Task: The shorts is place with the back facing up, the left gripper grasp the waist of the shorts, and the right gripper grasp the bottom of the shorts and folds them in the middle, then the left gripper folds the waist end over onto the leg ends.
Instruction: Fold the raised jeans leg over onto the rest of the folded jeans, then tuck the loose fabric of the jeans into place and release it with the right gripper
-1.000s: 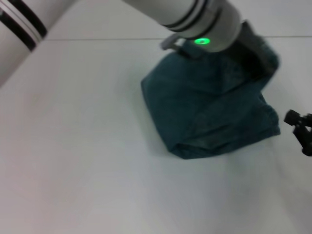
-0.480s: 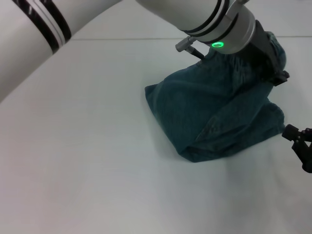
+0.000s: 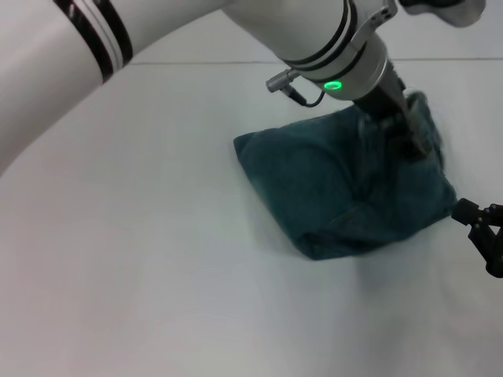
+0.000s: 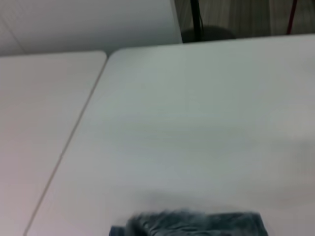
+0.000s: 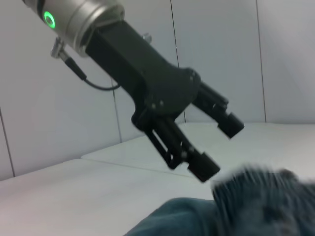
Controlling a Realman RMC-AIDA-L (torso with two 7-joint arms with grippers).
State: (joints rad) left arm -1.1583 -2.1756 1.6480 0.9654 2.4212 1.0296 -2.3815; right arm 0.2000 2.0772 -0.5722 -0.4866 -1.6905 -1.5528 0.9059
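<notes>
Shorts: the blue shorts [image 3: 346, 192] lie folded in a bundle on the white bench [image 3: 157, 259], a little right of the middle of the head view.
Left gripper: the left gripper [image 5: 219, 147] hangs just above the upper right part of the shorts. In the right wrist view its two dark fingers [image 5: 199, 164] stand apart and hold nothing; the cloth sits just below the tips.
Right gripper: the right gripper [image 3: 483, 232] waits at the right edge of the head view, just beside the lower right corner of the shorts. I cannot tell if it is open or closed.
Which way: the shorts lie below the left gripper and spread toward the lower left of the frame.
Nearer arm: the left one is over the cloth; the right one is off to the side.
Guess: the fold looks done.
</notes>
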